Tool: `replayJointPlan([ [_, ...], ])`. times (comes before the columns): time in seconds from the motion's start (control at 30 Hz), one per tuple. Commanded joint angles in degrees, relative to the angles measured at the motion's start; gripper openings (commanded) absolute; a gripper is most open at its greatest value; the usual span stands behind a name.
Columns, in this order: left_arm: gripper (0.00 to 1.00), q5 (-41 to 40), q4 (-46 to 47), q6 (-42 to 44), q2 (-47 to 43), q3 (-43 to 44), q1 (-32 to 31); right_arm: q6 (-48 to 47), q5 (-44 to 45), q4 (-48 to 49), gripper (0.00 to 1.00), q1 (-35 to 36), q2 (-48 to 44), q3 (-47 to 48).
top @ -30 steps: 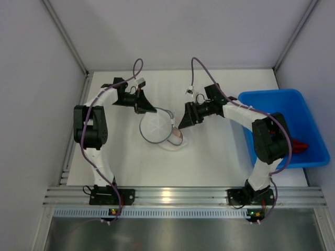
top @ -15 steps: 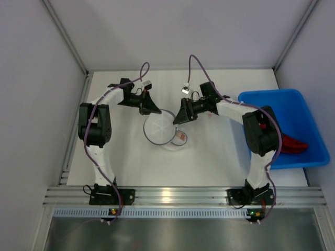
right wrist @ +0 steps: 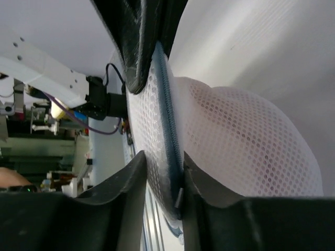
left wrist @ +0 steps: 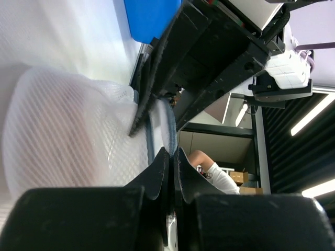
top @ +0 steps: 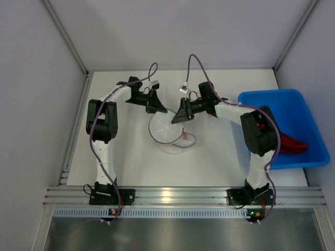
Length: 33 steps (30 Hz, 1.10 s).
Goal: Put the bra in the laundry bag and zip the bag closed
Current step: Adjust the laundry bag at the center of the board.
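Observation:
The laundry bag [top: 168, 130] is a round white mesh pouch with a blue zipper [right wrist: 166, 115] along its rim, held up on edge between both arms. A pinkish patch of the bra [top: 185, 137] shows through the mesh at its lower right. My left gripper [top: 157, 108] is shut on the bag's zipper edge, as the left wrist view shows at the left gripper [left wrist: 171, 151]. My right gripper [top: 181, 116] has its jaws closed onto the rim from the other side; in the right wrist view the right gripper [right wrist: 163, 157] pinches mesh and zipper, with the zipper pull [right wrist: 179, 196] against one finger.
A blue bin [top: 282, 104] stands at the table's right edge with a red item [top: 296, 144] in it. Grey walls close in the left, back and right. The arms' cables loop above the bag.
The left gripper has shifted right, carrying the bag along, and the right gripper has shifted a little left. The right gripper's jaws have narrowed onto the bag's rim.

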Motion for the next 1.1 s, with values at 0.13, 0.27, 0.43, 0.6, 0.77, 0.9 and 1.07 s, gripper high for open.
replayJointPlan([
  [0.13,0.27,7.1,-0.2,3.9,1.3,5.8,1.0,-1.3,-1.1,0.6,0.00,0.4,-3.6,-1.1],
  [0.27,0.47,-3.8,-0.2,8.6,-2.4,7.4,4.3,5.1,3.0,5.2,0.00,-1.2,-6.0,-3.9],
  [0.43,0.55,-22.8,-0.3,17.1,-12.0,5.6,7.2,19.0,13.8,13.8,0.00,-4.5,-9.6,-11.4],
  [0.6,0.55,-41.4,1.5,26.5,-25.5,-7.2,4.6,33.2,21.3,19.8,0.00,-5.8,-11.9,-19.4],
  [0.77,0.55,-48.9,3.6,34.1,-42.6,-24.3,-5.8,41.1,26.2,19.3,0.00,-5.9,-12.0,-23.0],
  [0.9,0.56,-58.8,9.4,34.4,-50.7,-31.5,-17.2,46.0,29.4,16.7,0.00,-5.4,-11.8,-22.6],
  [1.07,0.59,-66.1,13.9,31.7,-50.5,-30.2,-28.9,49.0,29.3,16.8,0.00,-3.4,-11.3,-20.5],
])
